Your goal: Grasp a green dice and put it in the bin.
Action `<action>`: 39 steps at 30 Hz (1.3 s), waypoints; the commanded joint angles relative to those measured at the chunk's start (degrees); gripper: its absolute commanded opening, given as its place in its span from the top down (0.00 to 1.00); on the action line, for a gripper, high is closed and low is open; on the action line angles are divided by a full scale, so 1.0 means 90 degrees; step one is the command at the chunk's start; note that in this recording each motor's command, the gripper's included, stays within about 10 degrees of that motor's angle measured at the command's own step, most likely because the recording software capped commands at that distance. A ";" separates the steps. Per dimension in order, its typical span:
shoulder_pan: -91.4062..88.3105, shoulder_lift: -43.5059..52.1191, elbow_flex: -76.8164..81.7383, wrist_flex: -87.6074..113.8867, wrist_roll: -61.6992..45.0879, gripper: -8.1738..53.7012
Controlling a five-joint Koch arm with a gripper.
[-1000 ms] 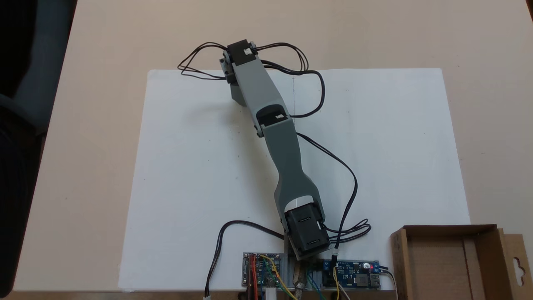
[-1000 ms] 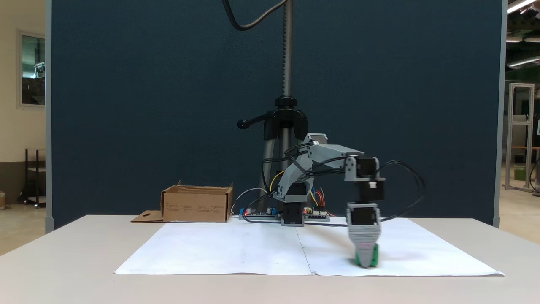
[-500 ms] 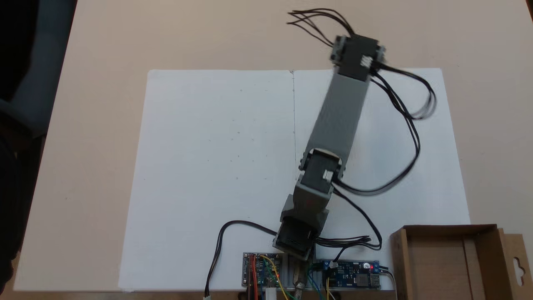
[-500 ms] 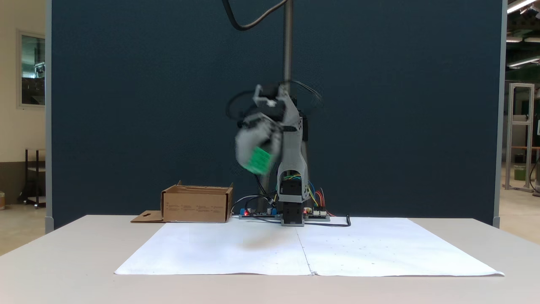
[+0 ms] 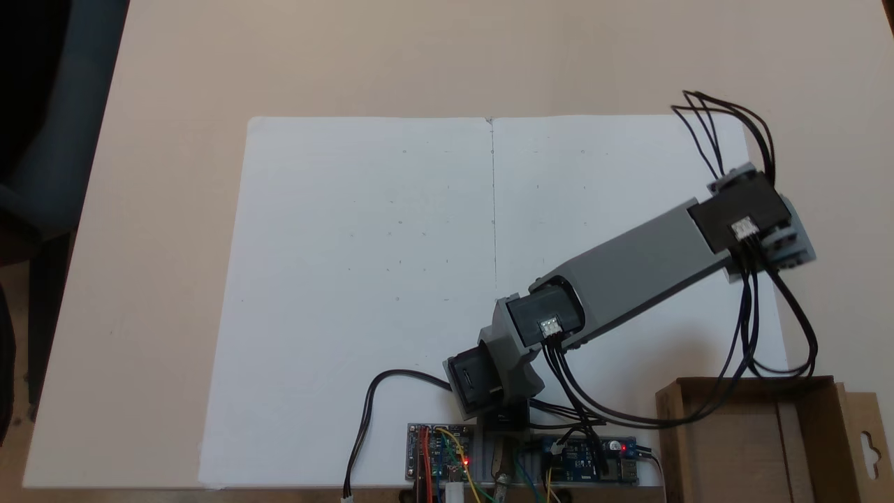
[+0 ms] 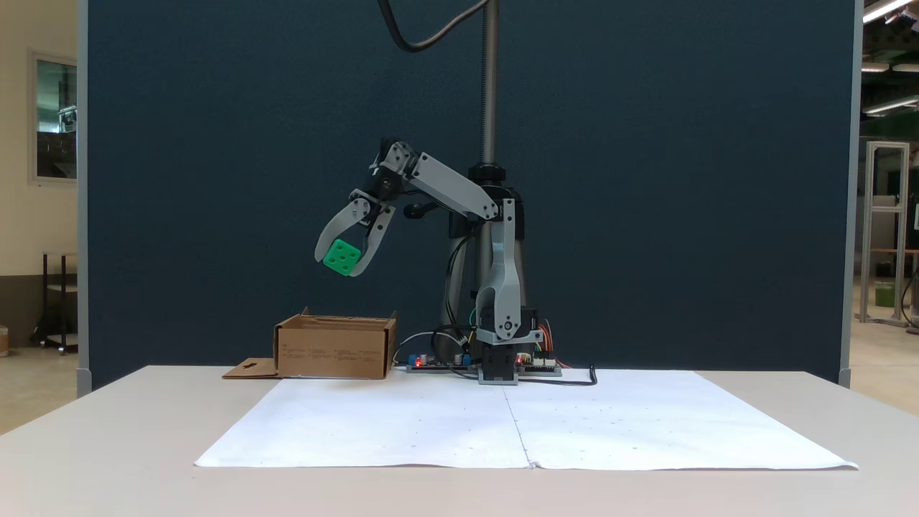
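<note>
White paper sheet [image 6: 524, 424] covers the table [image 6: 108, 445]; circuit boards [image 5: 440, 454] and loose black cables [image 5: 740, 335] sit at the arm's base, cables draping over the rim of the bin [image 5: 740, 433]. Tripod pole [image 6: 490, 79] stands behind the arm, dark blue panel [image 6: 646, 179] at back. Nothing blocks the air between gripper and bin. A second ago the gripper was down on the paper over the green dice; half a second ago mid-swing, blurred. Now the gripper [image 6: 344, 267] hangs in the air still short of the bin [image 6: 334, 348], jaws pinching the green dice [image 6: 342, 257], held tilted. Visible part of the bin interior looks bare cardboard, no dice in it.
</note>
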 commanded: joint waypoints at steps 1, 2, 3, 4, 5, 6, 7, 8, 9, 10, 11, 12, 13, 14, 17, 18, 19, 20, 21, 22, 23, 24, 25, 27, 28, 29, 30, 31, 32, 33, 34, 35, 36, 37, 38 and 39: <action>0.0605 0.0186 -0.0127 0.0352 -0.0752 0.67; 0.0869 0.0166 -0.0127 0.0352 -0.0898 0.67; 0.1104 0.0146 -0.0127 0.0352 -0.1035 0.67; 0.1328 0.0078 -0.0127 0.0352 -0.1172 0.67; 0.1582 0.0029 -0.0127 0.0352 -0.1338 0.67; 0.1797 -0.0039 -0.0127 0.0352 -0.1494 0.67; 0.2002 -0.0137 -0.0127 0.0352 -0.1660 0.67; 0.2207 -0.0225 -0.0127 0.0352 -0.1836 0.67; 0.2393 -0.0332 -0.0127 0.0342 -0.2021 0.67; 0.2588 -0.0439 -0.0127 0.0342 -0.2207 0.67; 0.2754 -0.0557 -0.0127 0.0342 -0.2373 0.67; 0.2939 -0.0693 -0.0127 0.0332 -0.2510 0.67; 0.3086 -0.0801 -0.0127 0.0313 -0.2686 0.67; 0.3223 -0.0918 -0.0127 0.0283 -0.2832 0.67; 0.3584 -0.1230 -0.0127 0.0098 -0.3154 0.67; 0.3672 -0.1318 -0.0127 0.0078 -0.3281 0.67; 0.3750 -0.1377 -0.0117 0.0078 -0.3408 0.67; 0.3838 -0.1387 -0.0068 0.0078 -0.3477 0.67; 0.3877 -0.1406 0.0020 0.0078 -0.3584 0.67; 0.3906 -0.1445 0.0107 0.0078 -0.3662 0.67; 0.3926 -0.1465 0.0205 0.0078 -0.3740 0.67; 0.3936 -0.1494 0.0322 0.0068 -0.3789 0.67; 0.3936 -0.1504 0.0420 0.0029 -0.3838 0.67; 0.3936 -0.1523 0.0596 -0.0117 -0.3848 0.67; 0.3936 -0.1523 0.0693 -0.0166 -0.3848 0.67; 0.3936 -0.1523 0.0752 -0.0225 -0.3848 0.67; 0.3936 -0.1523 0.0771 -0.0234 -0.3848 0.67; 0.3936 -0.1514 0.0791 -0.0244 -0.3848 0.66; 0.3936 -0.1523 0.0801 -0.0244 -0.3848 0.60; 0.3936 -0.1514 0.0889 -0.0244 -0.3838 0.50; 0.3926 -0.1514 0.1016 -0.0244 -0.3828 0.39; 0.3906 -0.1514 0.1162 -0.0244 -0.3828 0.33; 0.3896 -0.1504 0.1250 -0.0254 -0.3828 0.29; 0.3896 -0.1504 0.1289 -0.0254 -0.3809 0.22; 0.3887 -0.1504 0.1299 -0.0254 -0.3809 0.19; 0.3877 -0.1504 0.1299 -0.0293 -0.3809 0.19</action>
